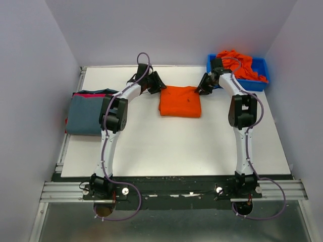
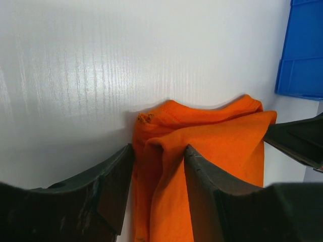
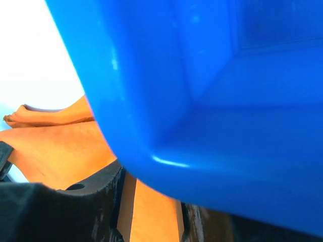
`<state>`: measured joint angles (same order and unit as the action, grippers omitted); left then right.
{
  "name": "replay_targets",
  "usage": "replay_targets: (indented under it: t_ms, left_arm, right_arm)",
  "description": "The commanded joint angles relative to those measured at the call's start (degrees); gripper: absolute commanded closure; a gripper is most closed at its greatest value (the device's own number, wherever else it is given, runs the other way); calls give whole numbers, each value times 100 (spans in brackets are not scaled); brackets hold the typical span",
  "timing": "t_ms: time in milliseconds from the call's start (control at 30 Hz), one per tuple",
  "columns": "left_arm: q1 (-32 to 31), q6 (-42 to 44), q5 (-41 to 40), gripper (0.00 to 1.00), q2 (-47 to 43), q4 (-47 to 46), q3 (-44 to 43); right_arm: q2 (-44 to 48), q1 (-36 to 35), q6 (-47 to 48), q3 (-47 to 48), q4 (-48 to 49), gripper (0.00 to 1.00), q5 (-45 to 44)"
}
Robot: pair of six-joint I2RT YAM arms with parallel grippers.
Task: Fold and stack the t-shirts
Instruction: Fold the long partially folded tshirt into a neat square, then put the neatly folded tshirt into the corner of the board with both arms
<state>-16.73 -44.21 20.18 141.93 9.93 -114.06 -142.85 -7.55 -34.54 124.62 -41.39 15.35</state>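
**A:** Top external first. Where's the work?

**B:** The orange shirt [image 1: 180, 101], folded to a rectangle, lies mid-table toward the far side. The left fingers [image 1: 159, 86] sit at its far left corner and the right fingers [image 1: 203, 87] at its far right. I'd say the folding is about done and the carry to the stack is in hand.

**A:** Which stack?

**B:** A grey-blue shirt [image 1: 87, 115] on a red-pink one [image 1: 91, 94], at the left edge of the table [image 1: 151, 146]. The next move calls for lifting both corners together and swinging left without letting the folds drop open.

**A:** Left wrist?

**B:** The fingers there are closing on a bunched fold of orange cloth. Beyond is white table, with a corner of the bin [image 2: 303, 55] at the right.

**A:** Right wrist?

**B:** Mostly blue, since the bin wall crowds the lens. Below it, orange cloth runs between the fingers, which are closing on it.

**A:** Anything in the way?

**B:** The bin, just beside the right arm [image 1: 242, 108], with more orange shirts [image 1: 241, 61] heaped inside. The left arm [image 1: 113, 113] stands between shirt and stack, so the path wants care.
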Motion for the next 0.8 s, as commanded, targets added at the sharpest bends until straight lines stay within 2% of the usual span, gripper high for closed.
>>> replay_targets:
  t_ms: [0,100,233,300,333,400,500,767]
  left_arm:
    - [-58,-106,-111,49,318,202,-116]
    - [-76,-141,-190,58,440,350,-291]
    - [-102,-299,-234,76,555,290,-336]
    - [-102,-395,-129,98,590,185,-336]
    - [-94,-387,-138,100,582,176,-327]
    - [-76,-221,-94,100,416,149,-162]
    - [-15,34,-111,100,-137,10,584]
    - [-67,0,-392,100,-2219,-1247,3993]
  right_arm:
    - [-261,-159,-79,247,-80,61,-384]
    - [-314,-220,-140,361,-106,64,-454]
    - [-419,-317,-158,572,-142,79,-481]
    - [-419,-317,-141,564,-107,95,-376]
    - [-385,-326,-97,555,-124,99,-349]
    - [-175,-326,35,310,-63,99,-366]
    - [457,-335,123,-681,252,99,-437]
    - [2425,-510,89,-3924,1272,99,-279]
